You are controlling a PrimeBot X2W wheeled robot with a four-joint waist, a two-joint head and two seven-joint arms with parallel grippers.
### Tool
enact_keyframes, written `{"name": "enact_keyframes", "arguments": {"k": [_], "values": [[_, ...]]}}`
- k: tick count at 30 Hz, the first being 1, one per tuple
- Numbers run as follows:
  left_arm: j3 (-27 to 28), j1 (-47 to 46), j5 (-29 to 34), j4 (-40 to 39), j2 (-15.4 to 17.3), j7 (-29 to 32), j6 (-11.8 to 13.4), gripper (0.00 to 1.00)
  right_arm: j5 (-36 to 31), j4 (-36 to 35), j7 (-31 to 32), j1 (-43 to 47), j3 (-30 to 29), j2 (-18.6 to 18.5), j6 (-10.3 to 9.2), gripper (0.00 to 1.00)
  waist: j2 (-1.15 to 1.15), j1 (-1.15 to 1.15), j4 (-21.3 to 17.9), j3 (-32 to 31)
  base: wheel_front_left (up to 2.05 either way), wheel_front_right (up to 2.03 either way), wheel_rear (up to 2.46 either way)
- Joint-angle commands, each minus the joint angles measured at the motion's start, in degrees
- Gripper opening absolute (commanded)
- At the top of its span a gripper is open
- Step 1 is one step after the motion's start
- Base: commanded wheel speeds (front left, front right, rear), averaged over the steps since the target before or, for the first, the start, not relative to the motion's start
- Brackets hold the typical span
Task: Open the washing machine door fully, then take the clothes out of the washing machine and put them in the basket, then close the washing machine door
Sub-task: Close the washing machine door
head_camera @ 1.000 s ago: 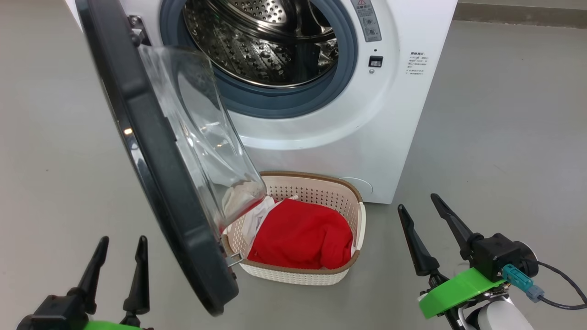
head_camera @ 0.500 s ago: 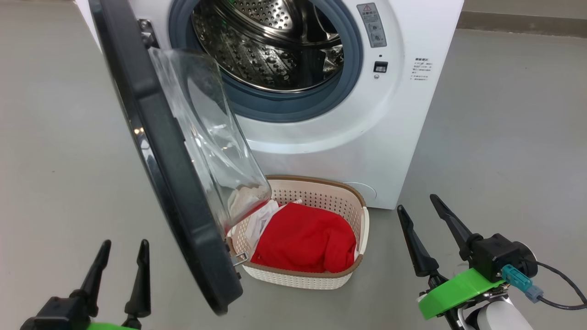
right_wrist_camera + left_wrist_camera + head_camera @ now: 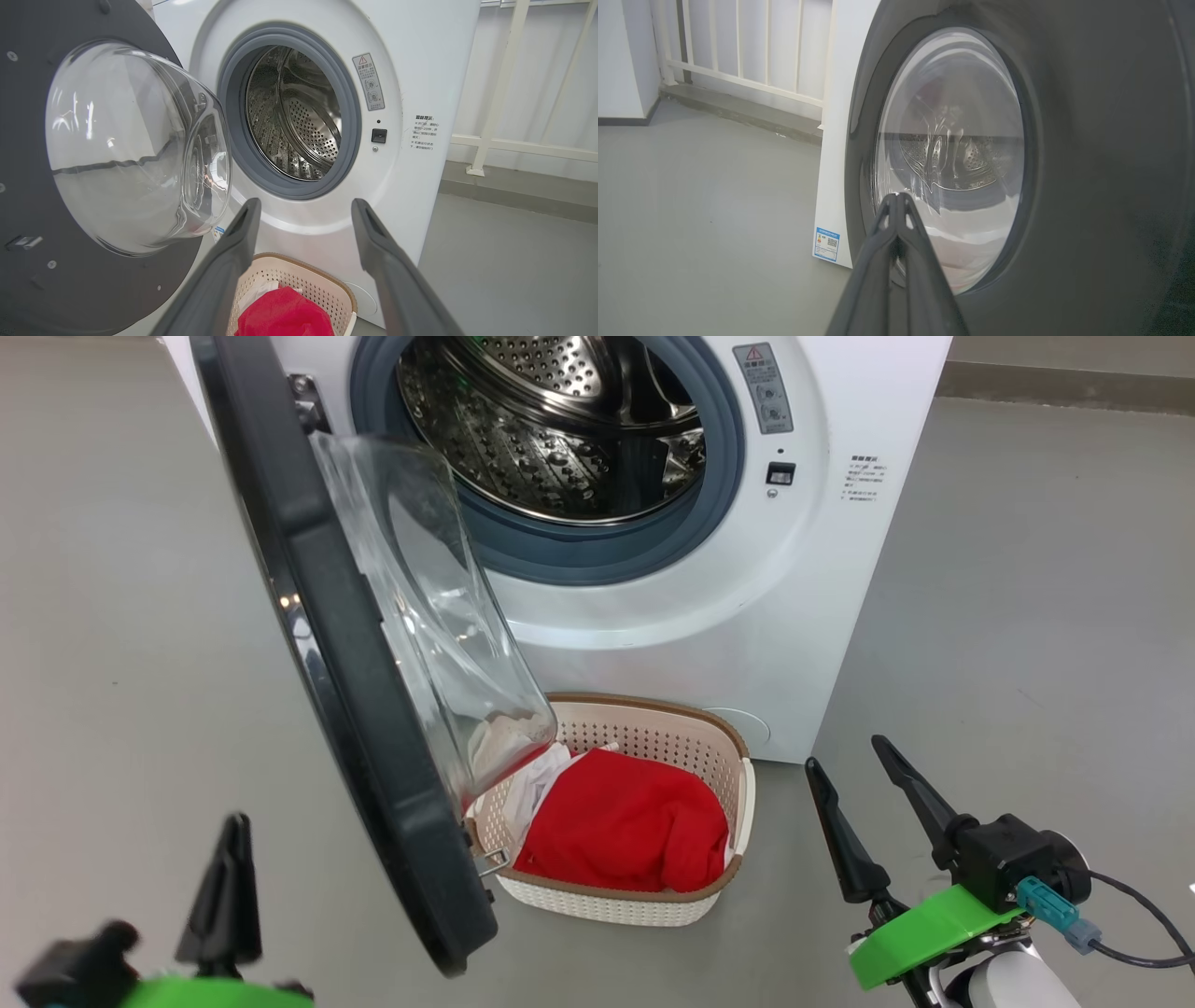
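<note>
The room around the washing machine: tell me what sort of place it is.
Probably a laundry or utility corner. A white front-loading washing machine stands on a bare grey floor, a basket of red clothes sits at its foot, and a white railing runs behind it.

The open door (image 3: 350, 709) stands between my left gripper (image 3: 237, 826) and the basket (image 3: 653, 700). From my right gripper (image 3: 844, 753), bare floor (image 3: 1008, 644) leaves a free way to it
</note>
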Motion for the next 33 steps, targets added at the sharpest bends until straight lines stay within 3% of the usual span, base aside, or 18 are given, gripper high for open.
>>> {"name": "enact_keyframes", "arguments": {"k": [1,7,9,16,24,27,33], "values": [[2.57,-3.76,-4.24,-2.09,0.51,0.82,-0.28,0.00,-0.13,-1.18,-0.36,-0.45,1.14,-0.03,0.25,1.00,0.00,0.00,0.07,-0.02,0.00,0.00,0.00],[6.11,-8.22,-30.12,-6.18,-0.88,10.72,-0.24,0.00,-0.18,-1.08,-0.36,-0.46,1.24,-0.03,0.25,1.00,0.00,0.00,0.04,-0.18,0.00,0.00,0.00],[7.26,-9.33,-39.24,-7.77,-1.05,15.17,1.30,0.00,-0.18,-1.11,-0.36,-0.50,1.26,-0.03,0.25,1.00,0.00,0.00,-0.06,-0.18,0.00,0.00,0.00],[9.13,-11.82,-62.47,-14.81,-1.17,29.82,13.09,0.00,-0.49,-1.24,-0.36,-0.70,1.28,-0.03,0.25,1.00,0.00,0.00,-0.66,0.48,0.00,0.00,0.00],[8.16,-12.70,-68.80,-21.58,0.21,38.20,22.41,0.00,-0.95,-1.34,-0.36,-1.31,1.51,-0.03,0.25,1.00,0.00,0.00,-1.30,1.60,0.00,0.00,0.00],[7.30,-12.93,-69.37,-23.08,0.47,39.72,23.64,0.00,-1.06,-1.36,-0.36,-1.79,1.77,-0.03,0.25,1.00,0.00,0.00,-1.82,2.08,0.00,0.00,0.00],[6.04,-13.30,-70.79,-24.58,-0.08,40.28,23.81,0.00,-1.21,-1.56,-0.36,-2.45,1.85,-0.03,0.25,1.00,0.00,0.00,-3.37,2.89,0.00,0.00,0.00]]}}
